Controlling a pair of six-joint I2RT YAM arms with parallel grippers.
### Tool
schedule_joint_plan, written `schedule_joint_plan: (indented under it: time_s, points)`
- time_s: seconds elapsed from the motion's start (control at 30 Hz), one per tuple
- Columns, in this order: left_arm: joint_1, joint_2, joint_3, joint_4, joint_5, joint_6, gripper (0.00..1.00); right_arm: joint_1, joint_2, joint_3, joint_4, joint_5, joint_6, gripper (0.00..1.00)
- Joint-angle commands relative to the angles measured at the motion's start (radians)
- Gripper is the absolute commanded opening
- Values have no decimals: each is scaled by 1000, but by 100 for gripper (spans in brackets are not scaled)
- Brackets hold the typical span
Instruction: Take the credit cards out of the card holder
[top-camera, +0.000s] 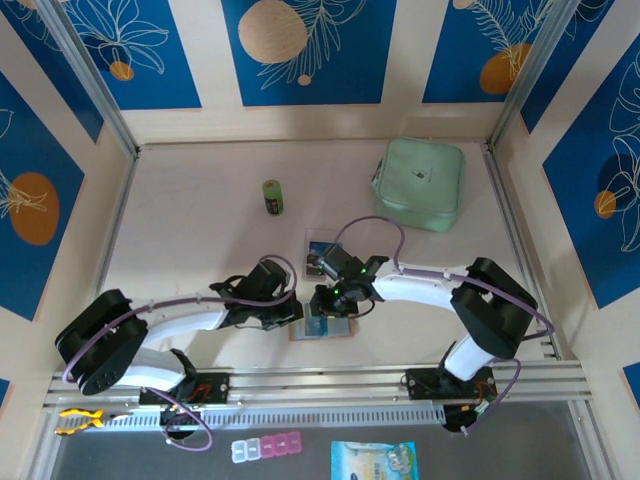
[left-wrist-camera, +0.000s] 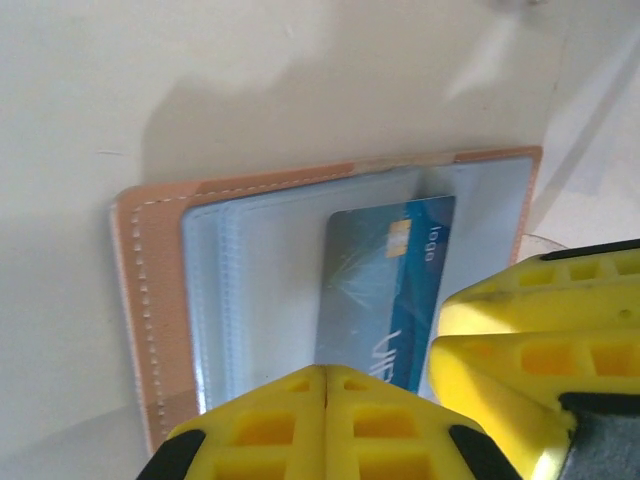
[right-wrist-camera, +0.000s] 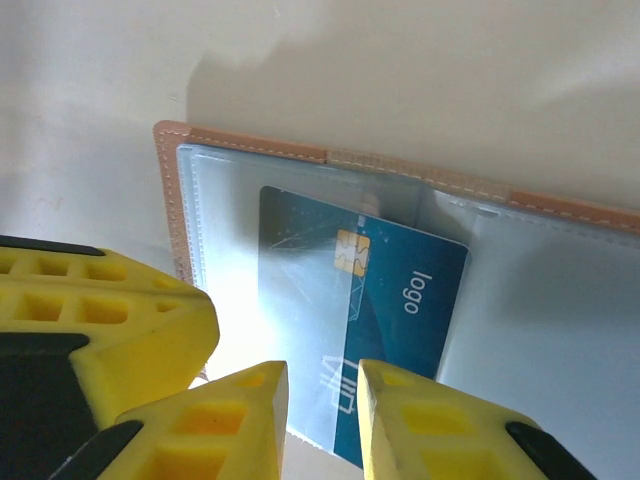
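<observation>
- L fingers clenched on nothing, tips at near edge of open card holder; prob pinning it to surface.
- R fingers slightly parted, not gripping; blue credit card under their gap, partly out.
- Press holder down, drag card flat toward R fingers.

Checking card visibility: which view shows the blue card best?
Right wrist: the blue card lies large, chip and printed text readable, inside the card holder. Left wrist shows it too, its lower end behind the left tool. The top view gives a tiny, half-covered patch.
</observation>
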Motion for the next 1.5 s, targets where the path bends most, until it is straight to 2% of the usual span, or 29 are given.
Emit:
schedule_joint_plan:
  time_s: [0.0, 0.83, 1.47]
  points:
    - [-20, 31, 32, -6, 20, 28, 2, -1, -38, -15, -28, 12, -10, 27]
    - [-29, 55, 8, -39, -19, 34, 1, -30, -5, -62, -6, -30, 15, 28]
    - [-28, 72, 4, -58, -24, 41, 1, -50, 10, -100, 109, -125, 54, 27]
